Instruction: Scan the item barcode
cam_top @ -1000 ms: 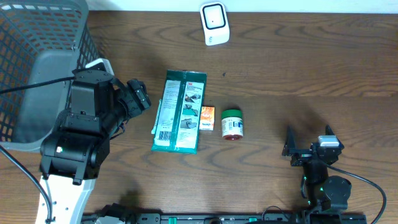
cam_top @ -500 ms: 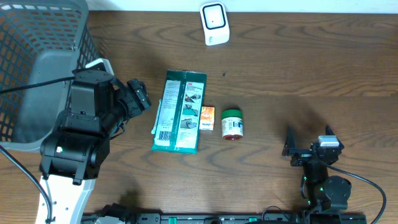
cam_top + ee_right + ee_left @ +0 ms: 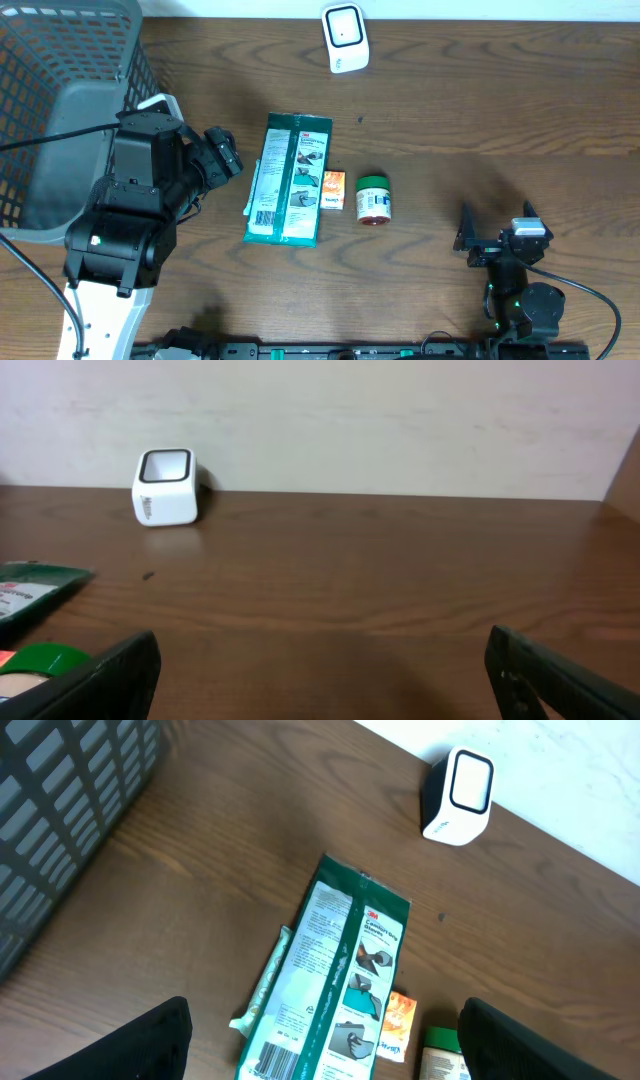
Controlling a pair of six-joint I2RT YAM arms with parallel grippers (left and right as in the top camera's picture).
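Dark wooden table (image 3: 500, 120) under a pale wall (image 3: 400, 420); a grey mesh basket (image 3: 40, 100) sits behind the left gripper (image 3: 224, 152) — jaws spread, empty. Just ahead of them lies the green packet (image 3: 290, 180), flat, white label on its left half; the right gripper (image 3: 497, 225) is also spread, well apart from it

Grey mesh basket (image 3: 35, 70), far left

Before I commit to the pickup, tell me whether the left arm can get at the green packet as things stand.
Probably yes. The left gripper stands open just left of the green packet, with just a thin pale-green item between them. The small orange box lies beside its far side, out of the way.
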